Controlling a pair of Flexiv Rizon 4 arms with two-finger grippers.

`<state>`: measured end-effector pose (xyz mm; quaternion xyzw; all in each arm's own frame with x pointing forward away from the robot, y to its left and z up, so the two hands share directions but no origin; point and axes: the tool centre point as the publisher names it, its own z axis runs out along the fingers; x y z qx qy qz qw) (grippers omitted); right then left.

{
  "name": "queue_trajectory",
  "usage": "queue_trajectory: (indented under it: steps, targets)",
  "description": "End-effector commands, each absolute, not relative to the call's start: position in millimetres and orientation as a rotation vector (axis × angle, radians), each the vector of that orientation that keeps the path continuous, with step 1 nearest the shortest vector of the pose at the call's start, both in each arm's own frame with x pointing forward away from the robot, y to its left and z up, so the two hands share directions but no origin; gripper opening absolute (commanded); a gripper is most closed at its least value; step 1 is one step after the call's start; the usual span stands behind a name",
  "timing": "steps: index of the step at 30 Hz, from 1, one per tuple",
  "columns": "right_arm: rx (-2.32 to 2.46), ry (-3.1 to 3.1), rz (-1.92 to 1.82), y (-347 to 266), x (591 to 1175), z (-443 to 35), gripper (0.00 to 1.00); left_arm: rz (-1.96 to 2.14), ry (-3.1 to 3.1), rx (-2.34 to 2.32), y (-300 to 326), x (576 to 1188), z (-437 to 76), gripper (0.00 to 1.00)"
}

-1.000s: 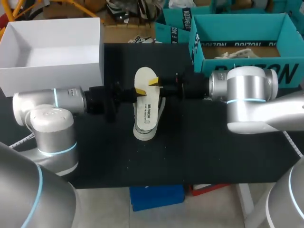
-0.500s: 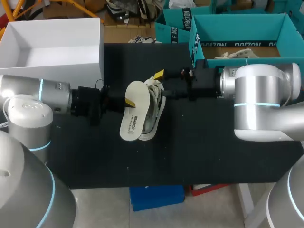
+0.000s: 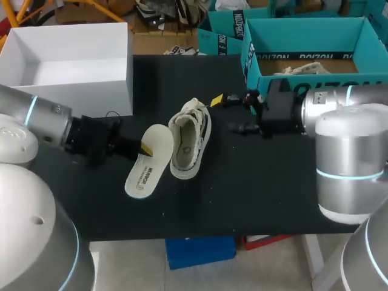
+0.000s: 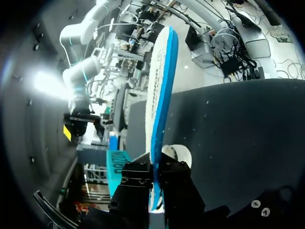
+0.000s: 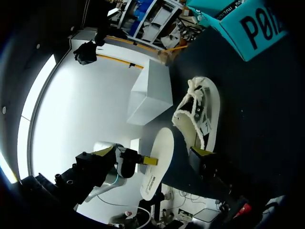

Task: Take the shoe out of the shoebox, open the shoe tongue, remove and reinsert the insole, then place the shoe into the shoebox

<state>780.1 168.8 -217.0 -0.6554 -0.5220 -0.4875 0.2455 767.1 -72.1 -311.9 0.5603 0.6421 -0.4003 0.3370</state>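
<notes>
On the black table (image 3: 254, 200), leaving the shoe (image 3: 189, 138) lying outside the white shoebox (image 3: 66, 60). Drawing the insole (image 3: 147, 170) fully out and leftward, pinching it in the left gripper (image 3: 143, 147). Backing the right gripper (image 3: 224, 114) off, spread wide. Finishing removal, apparently, with reinsertion next. Able to make out a left fingertip against the insole.

I see a cream insole (image 3: 145, 162) with dark print on top; its underside is bright blue. The shoe (image 3: 189, 138) is off-white with black trim along its side and pale laces. The shoebox (image 3: 66, 97) is plain white and the counter (image 3: 254, 188) is black. My left end effector (image 3: 144, 148) shows a yellow tip.
</notes>
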Motion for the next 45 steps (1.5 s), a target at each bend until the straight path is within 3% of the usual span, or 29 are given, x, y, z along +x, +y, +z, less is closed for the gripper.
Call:
queue_trajectory:
  steps: [1, 22, 45]
  targets:
    - [-1.912, -1.435, -1.305, 150.6, 754.8, -205.2, 1.00, -1.029, 1.703, 1.512, -63.6, 754.7, -304.1, 0.00]
    - [-2.042, -1.451, -1.267, 131.9, 722.0, -193.9, 1.00, -1.133, 1.703, 1.697, -78.5, 720.8, -318.5, 0.00]
    - [-2.042, -1.451, -1.267, 131.9, 722.0, -193.9, 1.00, -1.088, 1.840, 1.820, -114.1, 771.4, -327.2, 0.00]
